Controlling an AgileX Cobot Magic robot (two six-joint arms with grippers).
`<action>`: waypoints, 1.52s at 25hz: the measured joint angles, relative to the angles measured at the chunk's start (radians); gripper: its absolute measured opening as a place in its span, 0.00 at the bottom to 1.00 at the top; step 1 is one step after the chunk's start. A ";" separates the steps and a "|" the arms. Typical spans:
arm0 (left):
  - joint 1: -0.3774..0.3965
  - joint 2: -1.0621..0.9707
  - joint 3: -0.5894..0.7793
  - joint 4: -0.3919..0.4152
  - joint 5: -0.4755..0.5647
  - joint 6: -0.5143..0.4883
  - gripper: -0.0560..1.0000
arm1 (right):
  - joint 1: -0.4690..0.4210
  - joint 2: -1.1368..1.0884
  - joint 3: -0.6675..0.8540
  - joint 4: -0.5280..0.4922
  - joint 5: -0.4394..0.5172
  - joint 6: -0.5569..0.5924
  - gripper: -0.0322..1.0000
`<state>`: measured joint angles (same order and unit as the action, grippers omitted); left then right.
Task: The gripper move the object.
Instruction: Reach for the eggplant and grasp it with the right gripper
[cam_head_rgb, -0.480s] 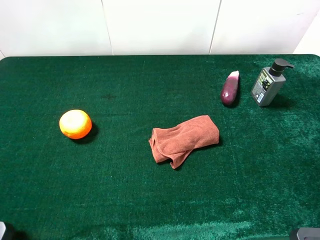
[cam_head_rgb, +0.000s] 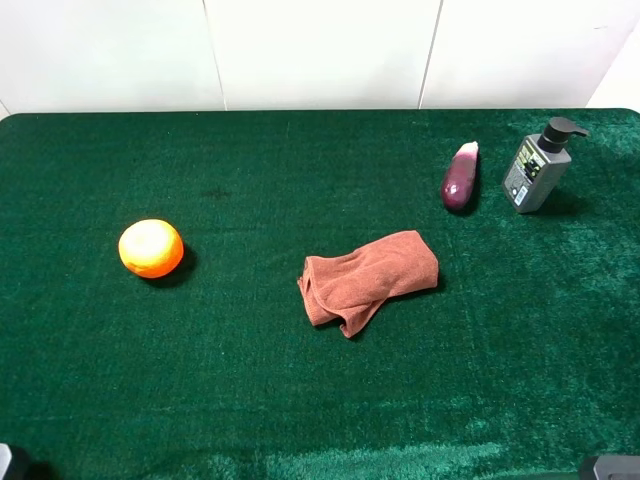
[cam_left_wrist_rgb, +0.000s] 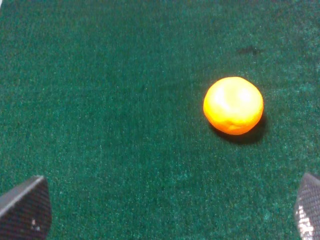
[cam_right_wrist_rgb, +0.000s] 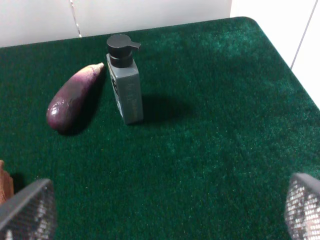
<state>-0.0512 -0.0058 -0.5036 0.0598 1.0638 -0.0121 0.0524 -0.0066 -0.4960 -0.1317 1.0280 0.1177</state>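
Towel (cam_head_rgb: 368, 280), rust-brown and crumpled, lies on plush green table (cam_head_rgb: 300, 400).

Orange (cam_head_rgb: 151, 248) stands clear; eggplant (cam_head_rgb: 460, 178) flanks bottle (cam_head_rgb: 536, 172)

Upper right, the label on the pump bottle (cam_head_rgb: 537, 172) is too small to read. The right wrist view crops the cloth (cam_right_wrist_rgb: 4, 182).

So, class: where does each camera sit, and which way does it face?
Exterior high: mounted high, looking down on the green table; only arm slivers at near corners.
Left wrist: on left arm, facing down at the orange; left gripper open.
Right wrist: facing the eggplant and pump bottle; right gripper open.
Shared: exterior high also shows all three.
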 joint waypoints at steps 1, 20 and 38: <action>0.000 0.000 0.000 0.000 0.000 0.000 0.99 | 0.000 0.000 0.000 0.000 0.000 0.000 0.70; 0.000 0.000 0.000 0.000 0.000 0.000 0.99 | 0.000 0.000 0.000 0.000 0.000 0.000 0.70; 0.000 0.000 0.000 0.000 0.000 0.000 0.99 | 0.000 0.210 -0.122 0.013 0.000 0.000 0.70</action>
<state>-0.0512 -0.0058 -0.5036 0.0598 1.0638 -0.0121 0.0524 0.2034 -0.6185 -0.1192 1.0280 0.1177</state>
